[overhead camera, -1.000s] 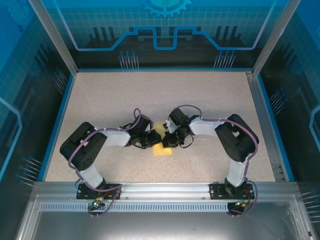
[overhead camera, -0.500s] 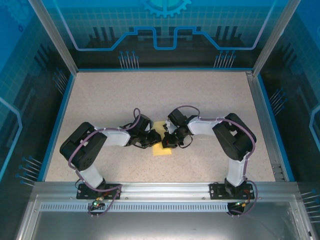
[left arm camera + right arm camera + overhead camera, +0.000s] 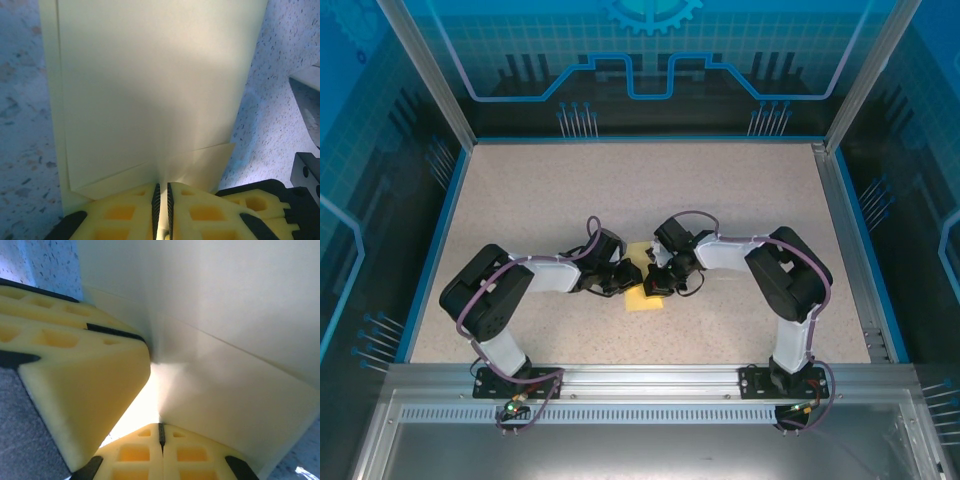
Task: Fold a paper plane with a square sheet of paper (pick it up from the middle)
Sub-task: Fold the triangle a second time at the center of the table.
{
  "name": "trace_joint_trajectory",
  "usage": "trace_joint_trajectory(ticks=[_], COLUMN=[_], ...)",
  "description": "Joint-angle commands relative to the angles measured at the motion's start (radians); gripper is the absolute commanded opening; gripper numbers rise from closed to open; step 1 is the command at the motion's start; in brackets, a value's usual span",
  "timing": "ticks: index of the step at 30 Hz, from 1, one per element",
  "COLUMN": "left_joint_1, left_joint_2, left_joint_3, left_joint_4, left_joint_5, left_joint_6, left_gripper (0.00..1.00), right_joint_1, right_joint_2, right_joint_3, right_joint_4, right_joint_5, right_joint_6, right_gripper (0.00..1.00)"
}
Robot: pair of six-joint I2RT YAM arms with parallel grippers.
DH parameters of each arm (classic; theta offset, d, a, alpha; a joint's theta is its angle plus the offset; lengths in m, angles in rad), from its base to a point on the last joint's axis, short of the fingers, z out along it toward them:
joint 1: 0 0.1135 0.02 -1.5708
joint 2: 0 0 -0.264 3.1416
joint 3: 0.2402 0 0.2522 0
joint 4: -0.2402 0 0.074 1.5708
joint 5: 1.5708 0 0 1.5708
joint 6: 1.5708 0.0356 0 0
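Note:
The square sheet of paper [image 3: 643, 300] is pale yellow and partly folded, with layered edges and slanted creases. It lies on the speckled table between the two arms. In the left wrist view the paper [image 3: 150, 90] stretches away from my left gripper [image 3: 161, 186], whose jaws are slightly open at its near edge at a crease. My right gripper [image 3: 161, 427] is shut, pinching the paper [image 3: 235, 315] where a fold runs into its jaws. One of the left gripper's yellow fingers [image 3: 75, 365] sits close beside it. From above, the left gripper [image 3: 623, 282] and right gripper [image 3: 655, 283] almost touch over the sheet.
The speckled table [image 3: 620, 190] is bordered by a blue rim and metal frame posts [image 3: 845, 110]. Both arms bend inward from their bases at the near edge. Part of the right arm's black body [image 3: 306, 172] shows at the right of the left wrist view.
The right arm's elbow has swung slightly left. The left arm and the paper have stayed put.

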Motion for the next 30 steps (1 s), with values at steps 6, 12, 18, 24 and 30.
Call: trace_joint_trajectory(ticks=[6, 12, 18, 24, 30], left_joint_1=[-0.004, -0.003, -0.003, -0.004, -0.004], left_joint_2=[-0.002, 0.003, 0.012, 0.018, 0.014], left_joint_3=[-0.011, -0.019, -0.019, -0.022, -0.020], left_joint_4=[-0.045, -0.044, -0.044, -0.042, -0.046], left_joint_5=[-0.046, -0.064, -0.070, -0.070, -0.071], left_joint_6=[0.006, 0.001, 0.000, 0.002, 0.003], left_gripper=[0.18, 0.17, 0.17, 0.17, 0.17], right_joint_1=[0.021, 0.018, 0.015, -0.001, -0.028], right_joint_2=[-0.012, -0.042, -0.085, -0.129, -0.157], right_joint_3=[-0.027, -0.096, -0.150, -0.202, -0.239], right_joint_4=[-0.007, 0.048, 0.084, 0.096, 0.092], right_joint_5=[0.106, 0.080, 0.077, 0.063, 0.042], right_joint_6=[0.027, 0.080, 0.119, 0.123, 0.112], right_gripper=[0.02, 0.02, 0.04, 0.06, 0.09])
